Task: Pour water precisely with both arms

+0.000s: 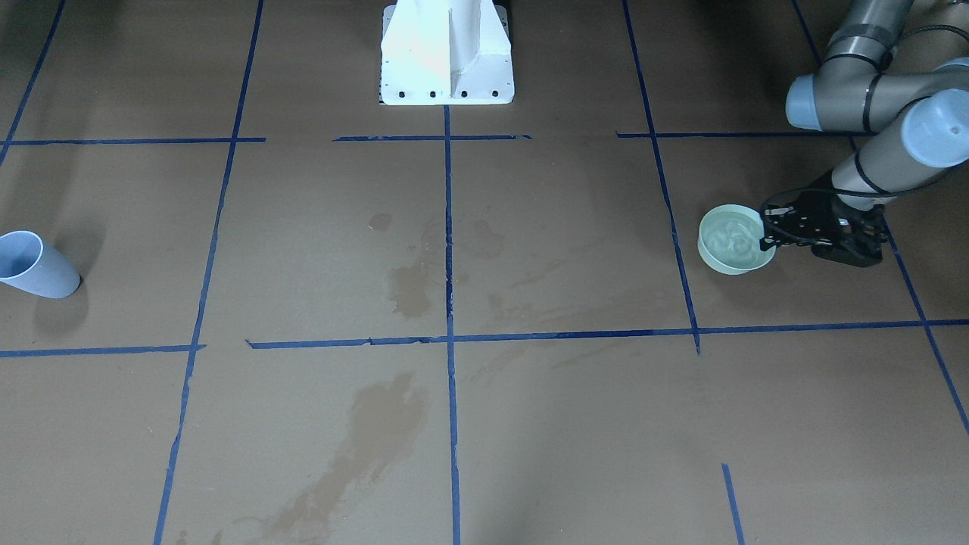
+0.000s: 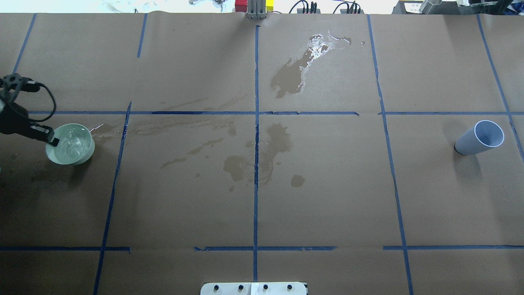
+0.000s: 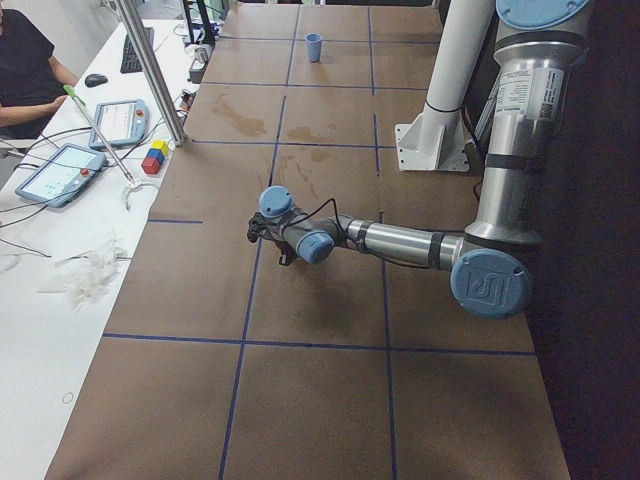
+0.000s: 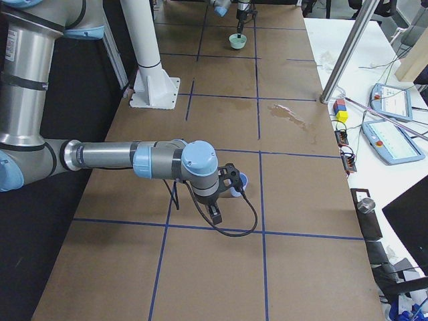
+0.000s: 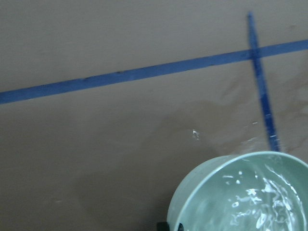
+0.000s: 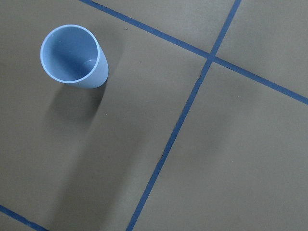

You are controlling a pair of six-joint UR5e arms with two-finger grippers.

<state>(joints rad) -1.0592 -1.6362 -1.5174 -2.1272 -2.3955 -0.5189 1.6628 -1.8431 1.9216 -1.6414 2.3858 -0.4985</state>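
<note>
A pale green bowl (image 2: 70, 144) is held just above the table's left side and holds water (image 5: 255, 202), which shows as rippling glints. My left gripper (image 2: 52, 141) is shut on the bowl's near rim; in the front-facing view it (image 1: 766, 235) sits at the bowl's (image 1: 733, 239) right edge. An empty light-blue cup (image 2: 479, 137) stands upright at the table's right side and also shows in the right wrist view (image 6: 74, 57). My right gripper (image 4: 227, 190) hangs beside the cup in the exterior right view only. I cannot tell whether it is open or shut.
Dark wet stains (image 2: 262, 155) and a glinting puddle (image 2: 305, 65) mark the brown paper, which is crossed by blue tape lines. The white pedestal (image 1: 447, 53) stands at the robot's edge. A metal pole (image 4: 348, 47) and tablets (image 4: 391, 100) are on the operators' side.
</note>
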